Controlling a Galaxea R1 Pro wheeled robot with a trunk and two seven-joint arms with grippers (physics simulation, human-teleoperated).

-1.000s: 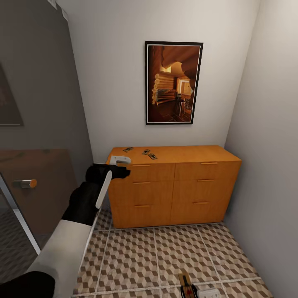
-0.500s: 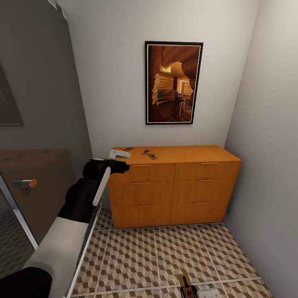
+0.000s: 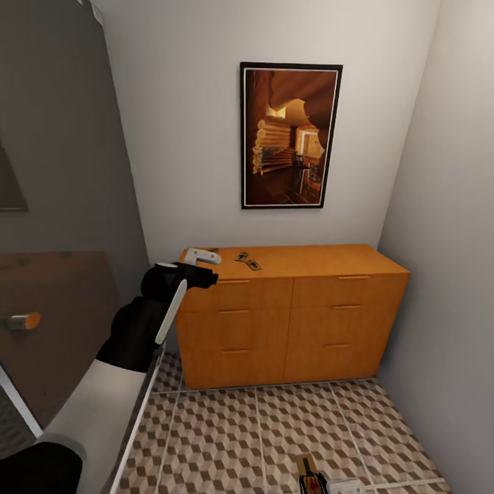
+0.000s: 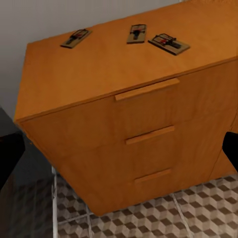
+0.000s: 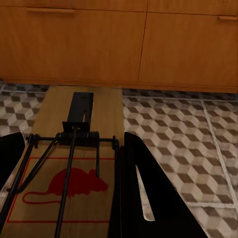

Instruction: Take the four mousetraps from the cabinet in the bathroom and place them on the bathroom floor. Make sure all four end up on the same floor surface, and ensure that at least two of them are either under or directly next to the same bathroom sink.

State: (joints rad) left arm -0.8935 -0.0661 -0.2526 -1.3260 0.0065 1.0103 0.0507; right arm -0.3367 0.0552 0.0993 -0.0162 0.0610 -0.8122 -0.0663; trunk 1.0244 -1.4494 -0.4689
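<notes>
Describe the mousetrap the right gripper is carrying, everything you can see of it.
The held mousetrap is a flat light-brown wooden board with a dark metal plate near its far end, a coiled spring bar across the middle, thin dark wires running back, and a red mouse silhouette in a red outline. It lies level between the right gripper's dark fingers, above the cube-patterned floor, in front of the cabinet.

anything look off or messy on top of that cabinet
Nothing damaged. Three mousetraps lie flat on the cabinet top, scattered at different angles near its back edge. A fourth sits between the right tool's fingers over the tiled floor.
</notes>
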